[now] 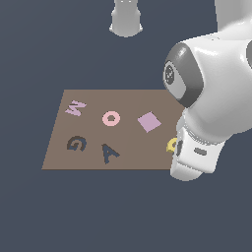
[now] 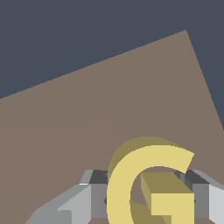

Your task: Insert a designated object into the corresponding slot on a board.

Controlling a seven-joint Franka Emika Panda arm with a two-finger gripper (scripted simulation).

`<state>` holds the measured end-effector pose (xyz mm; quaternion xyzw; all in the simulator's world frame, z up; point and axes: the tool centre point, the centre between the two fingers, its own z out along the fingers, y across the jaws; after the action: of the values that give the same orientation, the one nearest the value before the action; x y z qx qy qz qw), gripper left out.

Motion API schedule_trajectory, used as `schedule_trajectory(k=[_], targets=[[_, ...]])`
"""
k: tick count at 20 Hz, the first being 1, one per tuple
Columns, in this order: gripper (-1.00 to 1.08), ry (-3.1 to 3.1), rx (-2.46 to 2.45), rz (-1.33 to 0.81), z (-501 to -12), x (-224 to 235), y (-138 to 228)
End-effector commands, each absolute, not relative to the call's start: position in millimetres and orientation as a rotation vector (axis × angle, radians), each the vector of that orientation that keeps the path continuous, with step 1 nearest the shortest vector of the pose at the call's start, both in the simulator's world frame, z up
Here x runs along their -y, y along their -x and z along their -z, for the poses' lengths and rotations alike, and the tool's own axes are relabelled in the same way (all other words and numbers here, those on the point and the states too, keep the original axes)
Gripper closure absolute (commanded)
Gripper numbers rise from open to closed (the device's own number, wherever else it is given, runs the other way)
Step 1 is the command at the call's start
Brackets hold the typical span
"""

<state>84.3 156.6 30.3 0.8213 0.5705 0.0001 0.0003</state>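
Hand [image 2: 148, 197] closed around yellow G block [image 2: 151, 183] | board [image 1: 93, 160] letters: M, G, A

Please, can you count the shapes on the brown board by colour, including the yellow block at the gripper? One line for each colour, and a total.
Pinkish shapes: 3 (M, ring, square)
Dark recesses: 2 (G-shaped recess, A-shaped recess)
Yellow: 1 (G block, between the fingers)
Total: 6
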Motion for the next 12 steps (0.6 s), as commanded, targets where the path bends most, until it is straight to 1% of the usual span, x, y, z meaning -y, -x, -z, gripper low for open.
schedule_trajectory(k=[1, 12], targets=[[1.08, -2.580, -1.793, 0.000, -30.0, -156.9, -84.1], [1.08, -2.578, -1.796, 0.001, -33.1, -152.0, -83.3]])
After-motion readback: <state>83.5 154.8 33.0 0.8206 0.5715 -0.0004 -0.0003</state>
